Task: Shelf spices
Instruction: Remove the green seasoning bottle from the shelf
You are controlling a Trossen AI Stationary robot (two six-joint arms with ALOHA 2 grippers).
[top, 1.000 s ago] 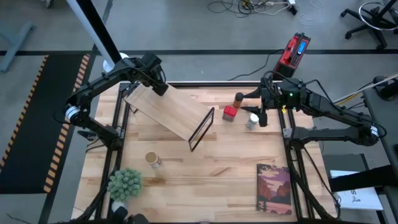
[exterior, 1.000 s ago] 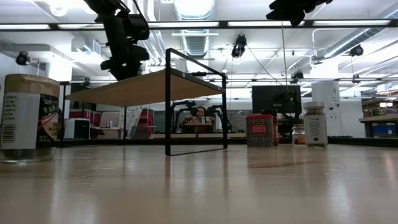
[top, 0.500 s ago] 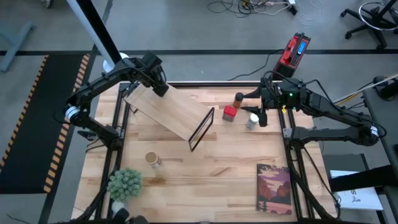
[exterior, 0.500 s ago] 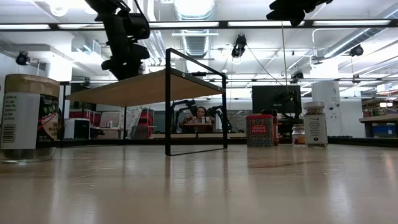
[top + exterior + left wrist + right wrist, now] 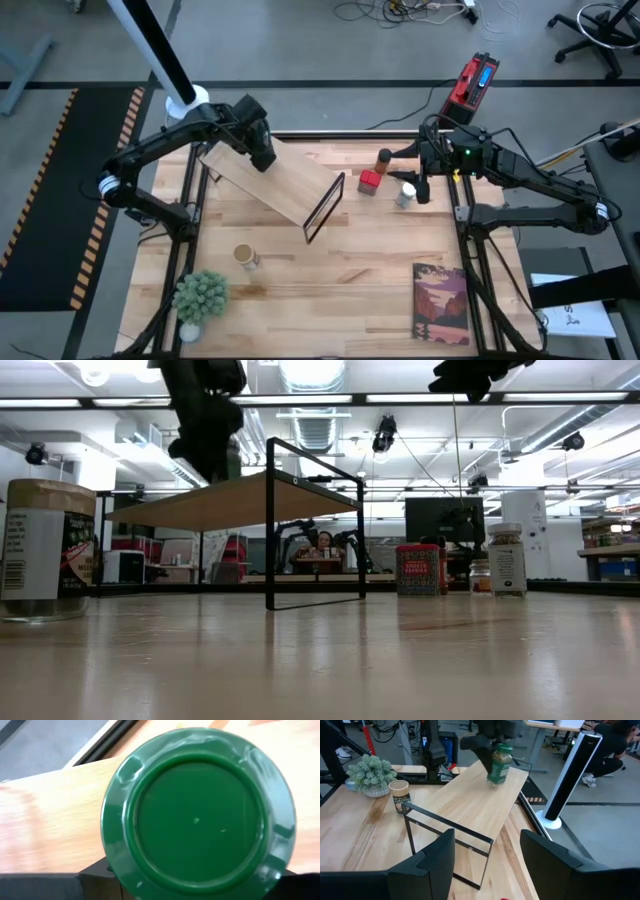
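Note:
My left gripper is over the far left end of the shelf, a slanted pale plank with a black frame, and is shut on the green-lidded jar. That jar's lid fills the left wrist view. My right gripper is open and waits above the table's far right part, beside the red tin, the brown jar and the white-lidded jar, all standing on the table. The tan-topped jar stands near the left front. My left gripper grips the green-lidded jar below its lid, the dark fingers on opposite sides of the jar's body. It comes from above, pointing down. The jar hangs about upright over the shelf's plank; whether its base touches the plank I cannot tell.
A green potted plant stands at the near left corner and a book lies at the near right. The shelf's black frame stands near the table's middle. Bare tabletop lies between the shelf and the near edge.
My left gripper has carried the green-lidded jar a short way toward the table's near and right side, along the shelf plank, mostly in the last half second. The right arm and the spices on the table have kept still.

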